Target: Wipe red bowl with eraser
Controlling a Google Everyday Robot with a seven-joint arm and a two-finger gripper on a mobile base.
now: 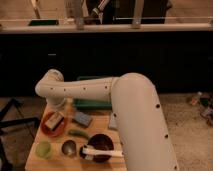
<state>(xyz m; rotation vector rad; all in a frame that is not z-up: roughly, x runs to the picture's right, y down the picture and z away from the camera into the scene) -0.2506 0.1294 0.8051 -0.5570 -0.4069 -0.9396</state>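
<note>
A: Red bowl (45, 132): form, position?
B: Shallow, round, orange-red. Upright at far-left part of table (56, 161). 1 item inside.
A: Eraser (54, 120): form, pose?
B: Small rectangular block, pale tan top, darker underside. Inside red bowl, slightly tilted, filling most of the hollow.
A: Gripper (57, 108): position?
B: Just above red bowl, at eraser's far edge. Contact with eraser not discernible.

Eraser (54, 120): in red bowl (45, 131), table's (31, 162) back left.
Gripper (56, 112): directly over eraser.
Cup (44, 149): before red bowl.
</note>
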